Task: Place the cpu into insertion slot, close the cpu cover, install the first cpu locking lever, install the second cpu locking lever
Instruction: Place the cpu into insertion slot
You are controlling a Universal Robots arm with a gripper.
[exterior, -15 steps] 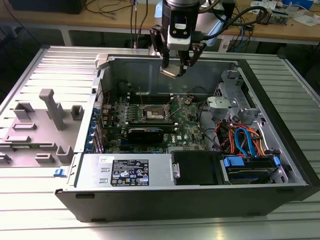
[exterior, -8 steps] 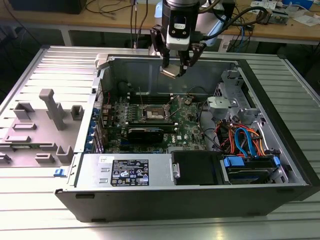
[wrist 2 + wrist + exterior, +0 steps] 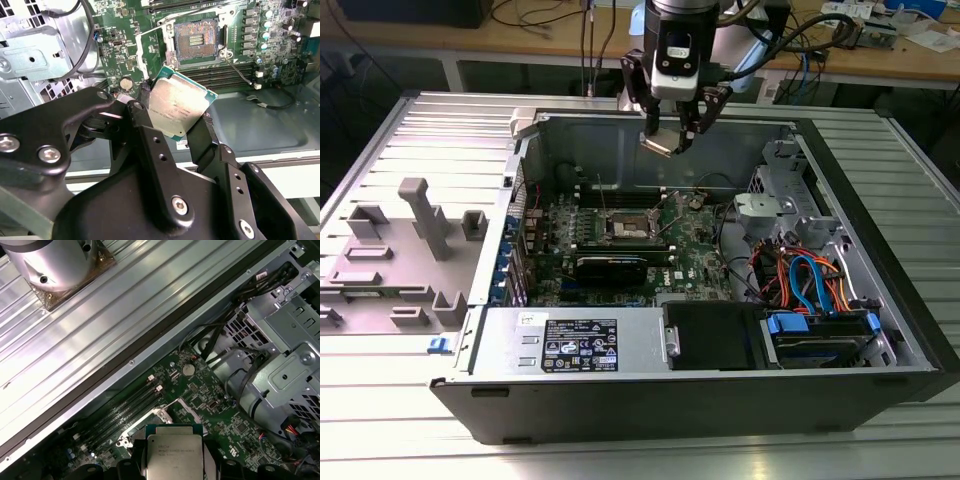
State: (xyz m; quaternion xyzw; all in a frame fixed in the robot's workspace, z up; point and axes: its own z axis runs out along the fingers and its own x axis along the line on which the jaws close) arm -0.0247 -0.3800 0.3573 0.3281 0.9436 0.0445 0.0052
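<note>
cpu [image 3: 180, 107] clamped between the fingers [image 3: 142, 120] by two opposite edges, tilted, hanging in air over the green motherboard [image 3: 125, 30], apart from the insertion slot [image 3: 196, 40], slot's centre uncovered

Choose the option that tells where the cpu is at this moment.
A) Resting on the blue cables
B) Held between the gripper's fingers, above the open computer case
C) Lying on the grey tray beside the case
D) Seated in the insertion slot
B: the gripper clamps the cpu between its fingers, in the air above the case, while the insertion slot lies open with nothing in it.
</note>
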